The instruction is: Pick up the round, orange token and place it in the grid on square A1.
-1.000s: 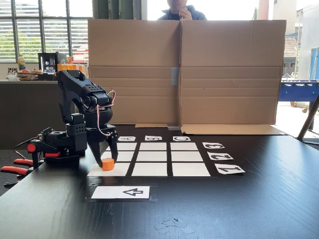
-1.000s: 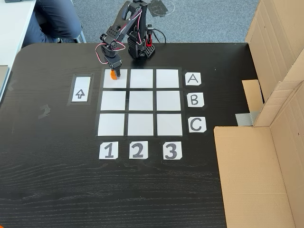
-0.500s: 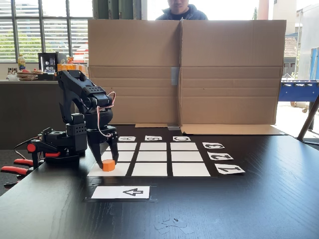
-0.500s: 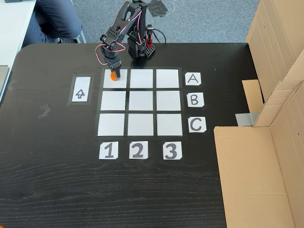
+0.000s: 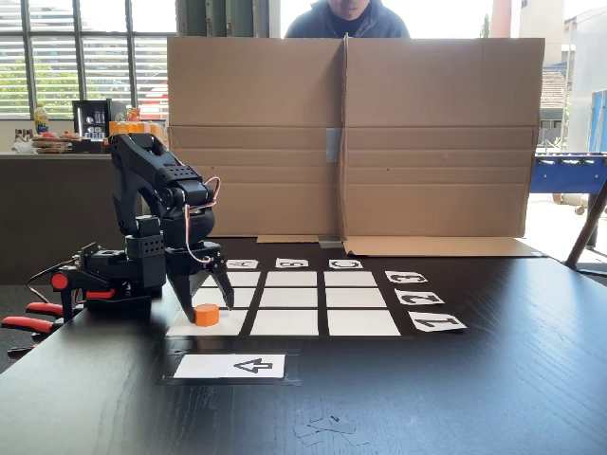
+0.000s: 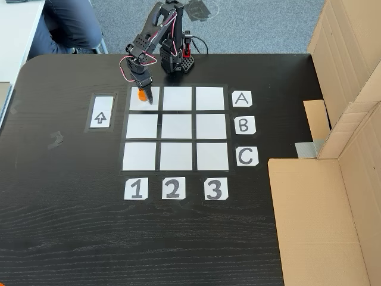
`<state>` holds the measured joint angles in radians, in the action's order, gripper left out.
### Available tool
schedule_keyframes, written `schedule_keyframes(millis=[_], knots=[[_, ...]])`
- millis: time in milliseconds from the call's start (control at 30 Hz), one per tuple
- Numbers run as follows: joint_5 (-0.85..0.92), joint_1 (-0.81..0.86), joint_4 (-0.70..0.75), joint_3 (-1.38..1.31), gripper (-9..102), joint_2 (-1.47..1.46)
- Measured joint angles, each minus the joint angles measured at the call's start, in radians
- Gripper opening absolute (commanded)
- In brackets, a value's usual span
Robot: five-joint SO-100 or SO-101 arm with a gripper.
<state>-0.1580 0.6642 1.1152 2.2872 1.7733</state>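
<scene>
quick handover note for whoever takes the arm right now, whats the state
Gripper: open, fingers straddling the token, low over the grid.
Token: resting flat on square A1, the corner cell by the arrow card; in the high fixed view it sits near that cell's upper edge.
Done: token is on A1 and looks released.
Left: lift the arm clear without nudging the token, then park it.
</scene>
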Motion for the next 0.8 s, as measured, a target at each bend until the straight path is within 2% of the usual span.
schedule_keyframes(millis=[533,800], knots=[[0.008,0.107,-0.029,-0.138,34,-0.002],[0.012,0.150,-0.028,-0.222,34,0.127]])
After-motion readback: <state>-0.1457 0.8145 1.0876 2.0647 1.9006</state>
